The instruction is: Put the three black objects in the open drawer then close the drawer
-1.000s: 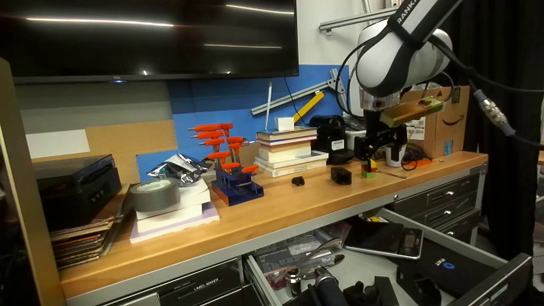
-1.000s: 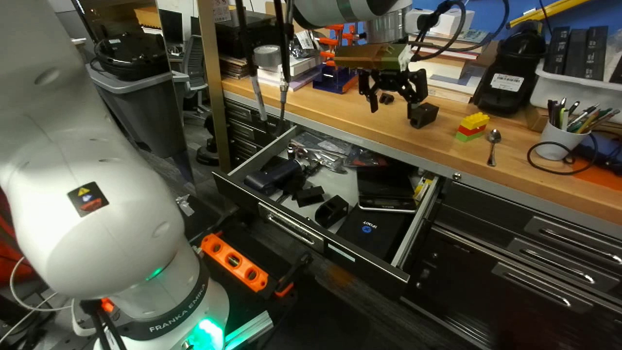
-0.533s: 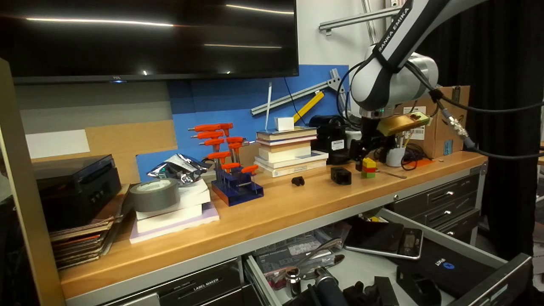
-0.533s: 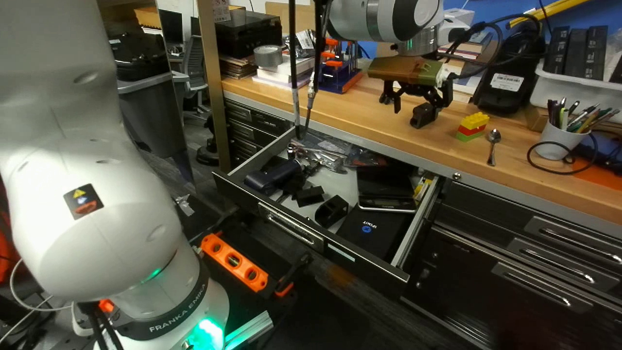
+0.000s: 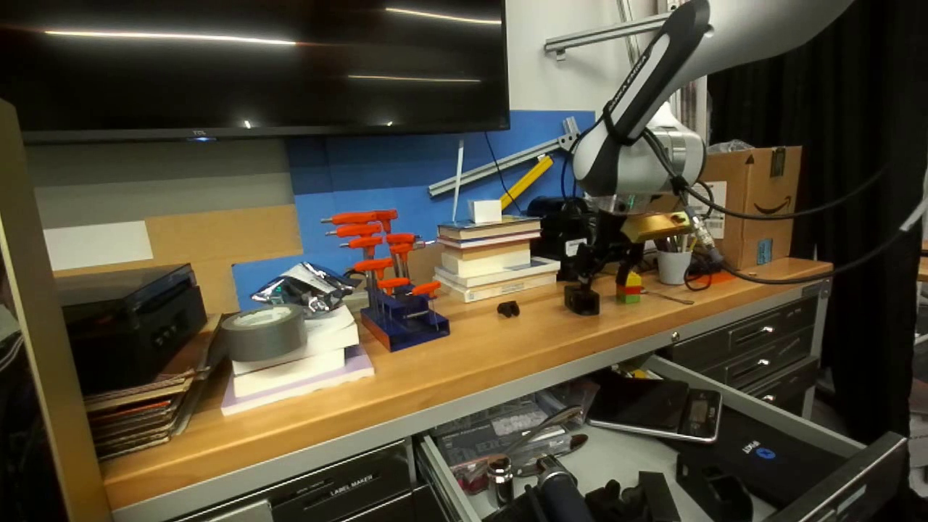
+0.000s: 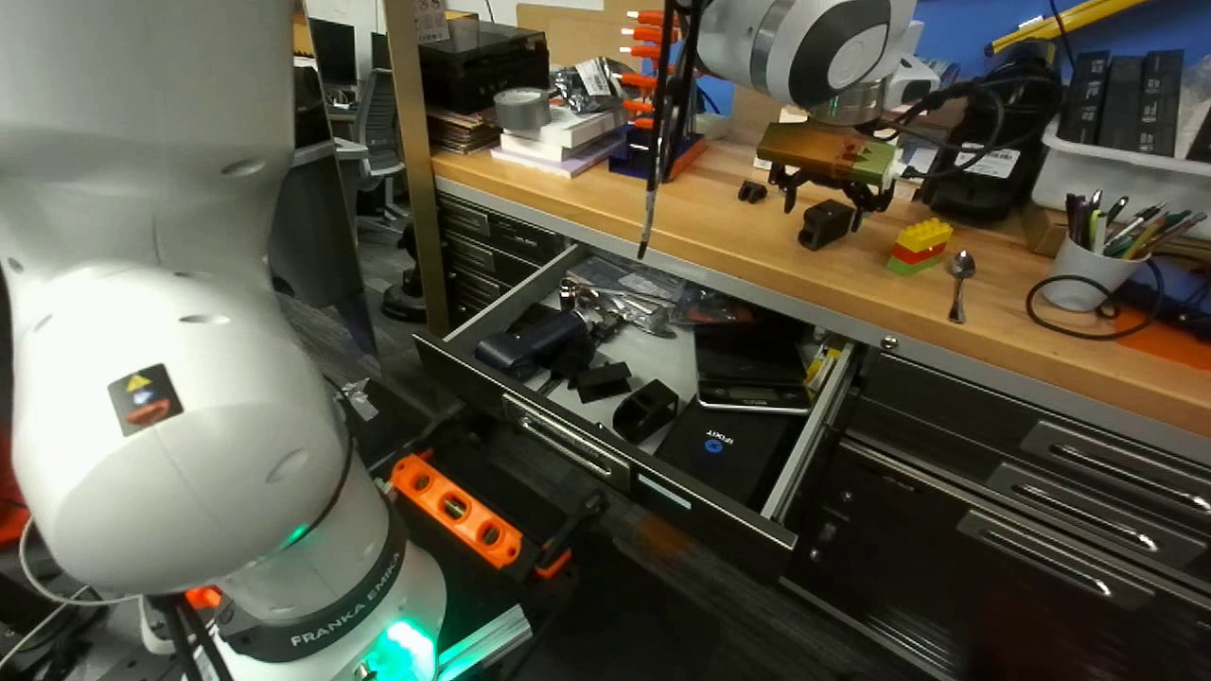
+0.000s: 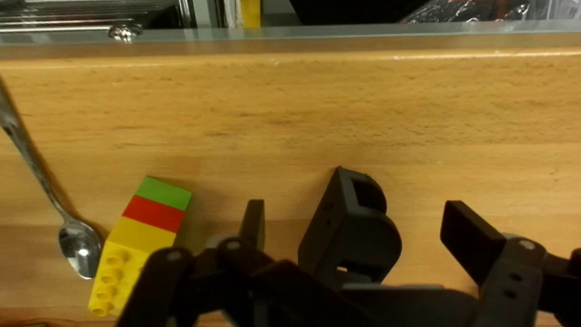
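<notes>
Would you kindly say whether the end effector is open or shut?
The end effector is open: in the wrist view its fingers stand apart, tabletop showing on either side of the black block.

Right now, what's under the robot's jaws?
In the wrist view, a black block with cut-outs shows between the open jaws, on the wooden benchtop. The jaws hide part of it; its underside and the benchtop beneath are covered.

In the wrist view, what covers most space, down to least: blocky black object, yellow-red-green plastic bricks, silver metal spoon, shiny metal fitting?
Largest: blocky black object and yellow-red-green plastic bricks, too alike to rank.
Next: silver metal spoon, handle cropped.
Smallest: shiny metal fitting.
</notes>
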Available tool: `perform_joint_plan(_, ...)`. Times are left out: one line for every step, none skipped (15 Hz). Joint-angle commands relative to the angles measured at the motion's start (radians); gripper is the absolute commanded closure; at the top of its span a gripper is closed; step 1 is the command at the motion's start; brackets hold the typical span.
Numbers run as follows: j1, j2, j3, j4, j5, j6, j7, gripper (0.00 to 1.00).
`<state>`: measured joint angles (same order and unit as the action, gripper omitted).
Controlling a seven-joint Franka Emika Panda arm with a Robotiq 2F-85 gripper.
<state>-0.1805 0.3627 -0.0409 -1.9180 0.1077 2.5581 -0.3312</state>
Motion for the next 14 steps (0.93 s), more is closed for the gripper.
perform_joint_plan(-0.045,0.092,0.042,0.125,0.054,-0.025,-0.054,0.00)
perform_joint_plan(-0.052,0.111,0.049,0.145,0.056,-0.029,-0.058,0.00)
perform_joint_plan(-0.055,0.133,0.052,0.166,0.052,-0.030,-0.054,0.00)
perform_joint_plan(-0.056,0.153,0.052,0.186,0.044,-0.032,-0.047,0.00)
perform_joint_plan(-0.061,0.175,0.057,0.206,0.044,-0.035,-0.046,0.00)
perform_joint_plan(-0.065,0.195,0.062,0.226,0.044,-0.040,-0.046,0.00)
perform_joint_plan(-0.069,0.215,0.066,0.248,0.044,-0.049,-0.046,0.00)
perform_joint_plan(-0.072,0.231,0.070,0.265,0.043,-0.057,-0.046,0.00)
perform_joint_plan(-0.073,0.247,0.073,0.283,0.041,-0.063,-0.044,0.00)
perform_joint_plan(-0.075,0.260,0.077,0.298,0.040,-0.068,-0.043,0.00)
perform_joint_plan(-0.073,0.273,0.078,0.312,0.037,-0.073,-0.039,0.02)
perform_joint_plan(-0.073,0.282,0.079,0.324,0.036,-0.076,-0.037,0.25)
perform_joint_plan(-0.069,0.288,0.076,0.332,0.030,-0.081,-0.031,0.26)
perform_joint_plan(-0.068,0.289,0.075,0.338,0.029,-0.090,-0.028,0.30)
